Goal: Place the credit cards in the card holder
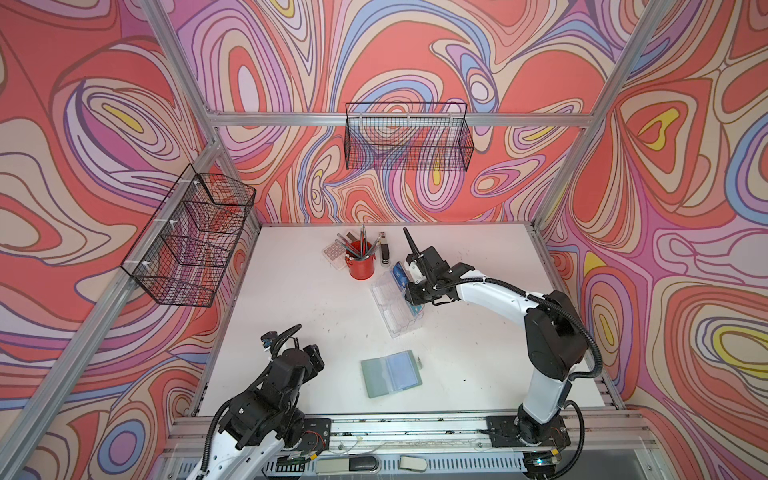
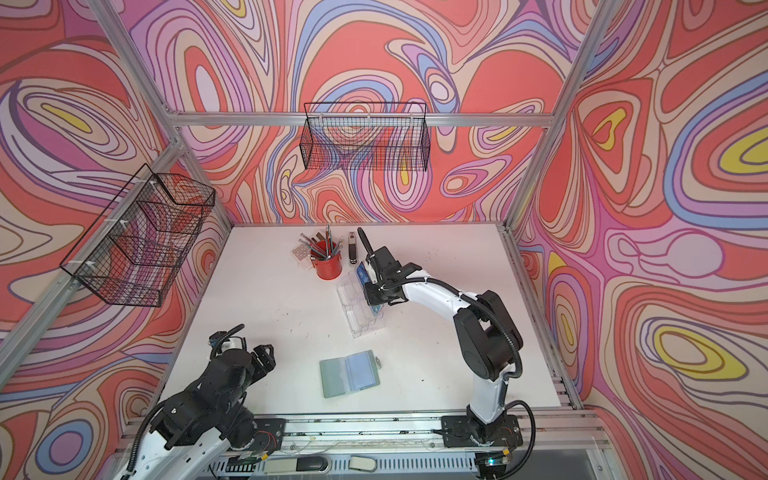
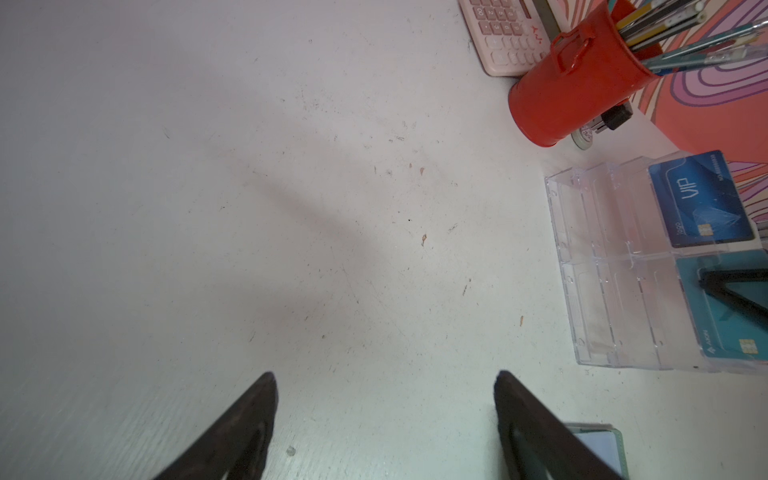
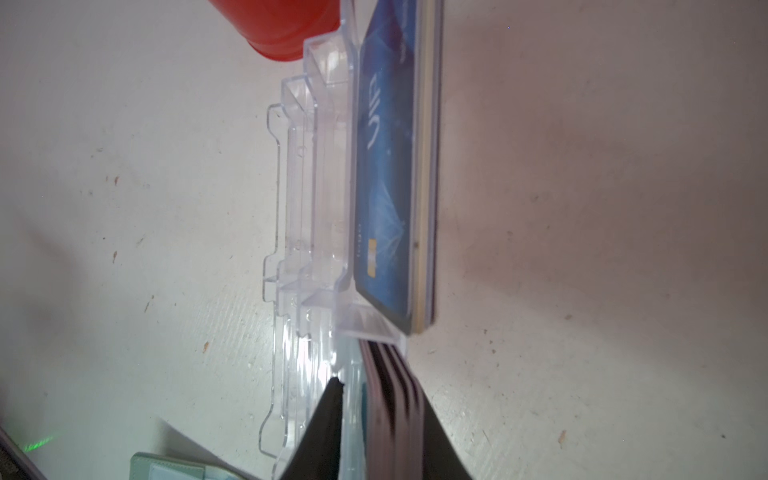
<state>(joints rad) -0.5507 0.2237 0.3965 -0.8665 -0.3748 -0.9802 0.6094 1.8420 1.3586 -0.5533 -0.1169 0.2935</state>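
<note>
The sage-green card holder (image 1: 390, 374) (image 2: 349, 373) lies open on the white table, clear sleeves up. Credit cards stand in a clear acrylic stand (image 1: 388, 307) (image 3: 602, 257). A blue VIP card (image 3: 698, 199) (image 4: 386, 166) fronts the far stack. A teal card (image 3: 723, 332) fronts the near stack. My right gripper (image 4: 376, 386) reaches down into the stand, its jaws closed on the near stack of teal and pinkish cards. My left gripper (image 3: 384, 376) hangs open and empty over bare table, left of the holder.
A red pencil cup (image 1: 360, 266), a pink calculator (image 1: 334, 251) and a black stapler (image 1: 385, 251) sit behind the stand. Two black wire baskets (image 1: 409, 137) (image 1: 195, 241) hang on the back and left walls.
</note>
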